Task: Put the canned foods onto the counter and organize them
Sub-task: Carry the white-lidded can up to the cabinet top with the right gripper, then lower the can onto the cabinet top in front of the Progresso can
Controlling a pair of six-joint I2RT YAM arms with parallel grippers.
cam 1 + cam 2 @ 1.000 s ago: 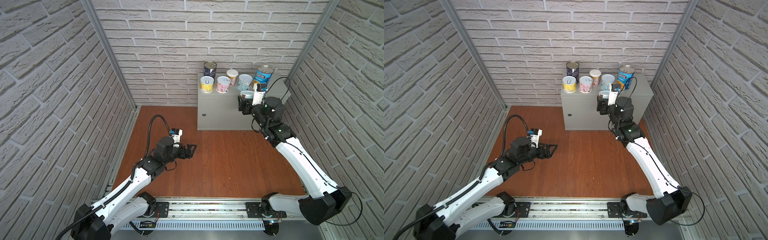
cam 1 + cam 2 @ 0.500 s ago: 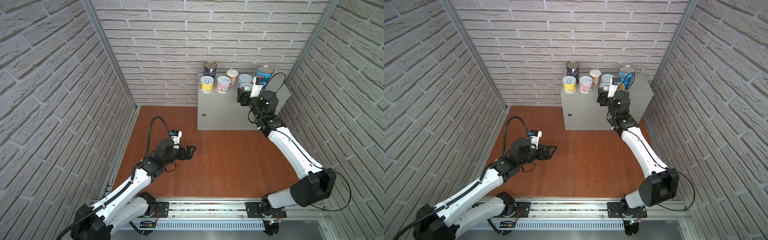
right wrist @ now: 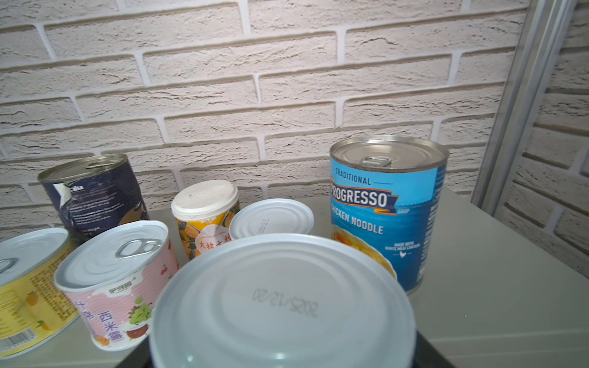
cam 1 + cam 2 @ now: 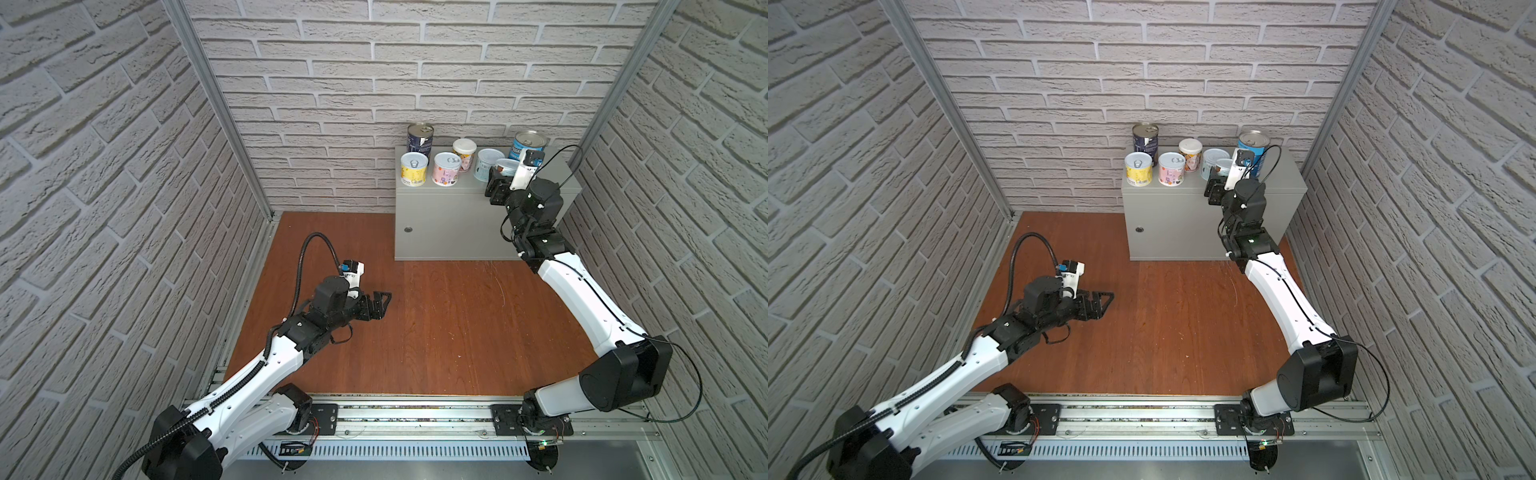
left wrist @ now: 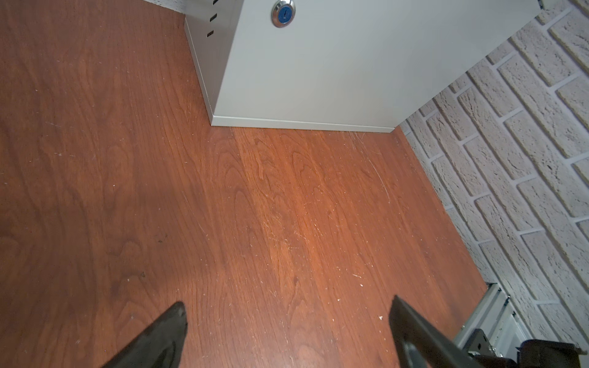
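Pinching a short silver-topped can [image 3: 282, 302] in the right gripper [image 4: 500, 179] over the counter [image 4: 453, 224], just before the Progresso can [image 3: 385, 216]. Catching dark finger edges flanking its lid only in the right wrist view, its spot near the counter's front only in both top views. Holding the left gripper [image 5: 288, 302] spread wide over the floor [image 5: 255, 207].

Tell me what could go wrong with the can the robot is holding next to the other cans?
1. The right hand grips a can crowded by the pink can, the soup can and a short can just behind; pushing in farther could knock one over.
2. Opening wide there, the hand might shove its neighbours.
3. I cannot tell if the can touches the counter yet; letting go early might drop or tip it.
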